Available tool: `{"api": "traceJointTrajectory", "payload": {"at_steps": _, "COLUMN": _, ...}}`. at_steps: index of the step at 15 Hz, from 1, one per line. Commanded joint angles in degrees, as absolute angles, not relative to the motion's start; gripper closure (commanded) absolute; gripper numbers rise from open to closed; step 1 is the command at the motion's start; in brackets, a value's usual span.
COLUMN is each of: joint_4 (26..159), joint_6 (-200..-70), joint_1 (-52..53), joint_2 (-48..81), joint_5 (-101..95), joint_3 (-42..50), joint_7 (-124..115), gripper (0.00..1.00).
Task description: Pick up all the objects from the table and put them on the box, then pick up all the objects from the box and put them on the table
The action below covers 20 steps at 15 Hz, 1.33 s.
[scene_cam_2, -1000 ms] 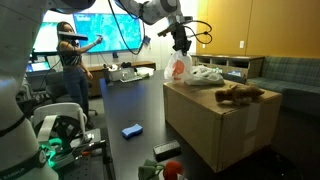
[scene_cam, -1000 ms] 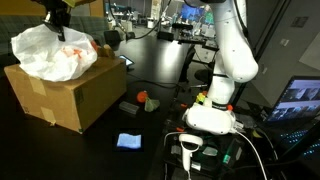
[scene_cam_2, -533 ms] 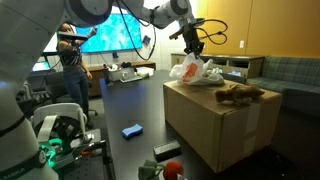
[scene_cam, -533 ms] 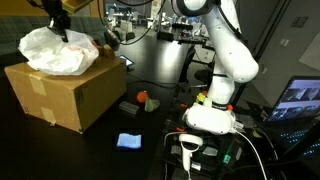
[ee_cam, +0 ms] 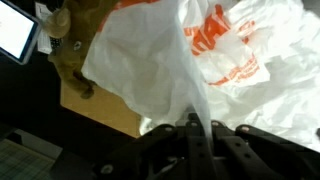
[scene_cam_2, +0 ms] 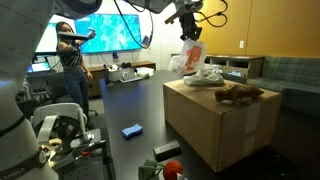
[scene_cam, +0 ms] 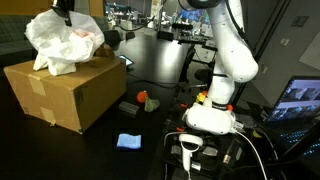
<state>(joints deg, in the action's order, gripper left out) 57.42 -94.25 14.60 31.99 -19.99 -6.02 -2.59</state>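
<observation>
In an exterior view, held the white plastic bag [scene_cam: 62, 45] by its top in the gripper [scene_cam: 66, 14], fingers pinched shut on it, above the cardboard box [scene_cam: 60, 92]. Showed the blue square pad [scene_cam: 128, 141] lying on the black table [scene_cam: 160, 70], apart from the orange-red item [scene_cam: 142, 97].

In an exterior view, dangled the bag [scene_cam_2: 190, 55] over the cream cloth [scene_cam_2: 205, 77], near the brown lump [scene_cam_2: 238, 94] on the box top.

In the wrist view, clamped a fold of bag between closed fingers [ee_cam: 188, 140].

**No text can be read**

The white plastic bag [ee_cam: 150, 70] carries orange-red print, but in the wrist view its letters are too blurred to read. The content of the wall screen [scene_cam_2: 105, 30] is too small to tell.
</observation>
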Motion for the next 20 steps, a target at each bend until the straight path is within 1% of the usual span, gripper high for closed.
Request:
{"api": "traceJointTrajectory", "payload": {"at_steps": 1, "joint_4": 57.5, "joint_6": -93.5, "joint_1": 12.3, "joint_2": 32.7, "joint_5": -19.0, "joint_3": -5.7, "joint_7": 2.2, "gripper": 1.0}}
{"api": "traceJointTrajectory", "payload": {"at_steps": 2, "joint_4": 51.8, "joint_6": -91.0, "joint_1": 16.2, "joint_2": 39.0, "joint_5": -23.7, "joint_3": -1.6, "joint_7": -3.2, "gripper": 1.0}}
{"api": "traceJointTrajectory", "payload": {"at_steps": 4, "joint_4": 53.4, "joint_6": -87.2, "joint_1": 15.6, "joint_2": 36.9, "joint_5": -24.3, "joint_3": -1.8, "joint_7": -2.7, "gripper": 1.0}}
{"api": "traceJointTrajectory", "payload": {"at_steps": 6, "joint_4": 46.6, "joint_6": -85.3, "joint_1": 17.7, "joint_2": 45.2, "joint_5": -24.6, "joint_3": 0.2, "joint_7": -5.2, "gripper": 1.0}}
{"api": "traceJointTrajectory", "payload": {"at_steps": 9, "joint_4": 43.9, "joint_6": -82.7, "joint_1": 17.0, "joint_2": 46.9, "joint_5": -22.2, "joint_3": 0.0, "joint_7": -3.4, "gripper": 1.0}}
{"api": "traceJointTrajectory", "payload": {"at_steps": 11, "joint_4": 43.6, "joint_6": -84.5, "joint_1": 15.1, "joint_2": 47.7, "joint_5": -22.3, "joint_3": -1.0, "joint_7": -1.3, "gripper": 1.0}}
{"api": "traceJointTrajectory", "payload": {"at_steps": 12, "joint_4": 43.5, "joint_6": -84.0, "joint_1": 15.2, "joint_2": 47.0, "joint_5": -22.1, "joint_3": -1.2, "joint_7": -1.1, "gripper": 0.78}}
{"api": "traceJointTrajectory", "payload": {"at_steps": 14, "joint_4": 41.9, "joint_6": -84.1, "joint_1": 15.0, "joint_2": 48.2, "joint_5": -22.3, "joint_3": -1.1, "joint_7": -1.2, "gripper": 0.66}}
{"api": "traceJointTrajectory", "payload": {"at_steps": 15, "joint_4": 42.0, "joint_6": -83.7, "joint_1": 14.8, "joint_2": 47.3, "joint_5": -22.3, "joint_3": -1.2, "joint_7": -0.9, "gripper": 0.57}}
{"api": "traceJointTrajectory", "payload": {"at_steps": 19, "joint_4": 41.0, "joint_6": -82.4, "joint_1": 14.0, "joint_2": 45.8, "joint_5": -21.6, "joint_3": -2.2, "joint_7": 2.8, "gripper": 0.28}}
{"api": "traceJointTrajectory", "payload": {"at_steps": 20, "joint_4": 43.7, "joint_6": -84.4, "joint_1": 14.8, "joint_2": 45.9, "joint_5": -23.0, "joint_3": -1.3, "joint_7": -0.3, "gripper": 0.46}}
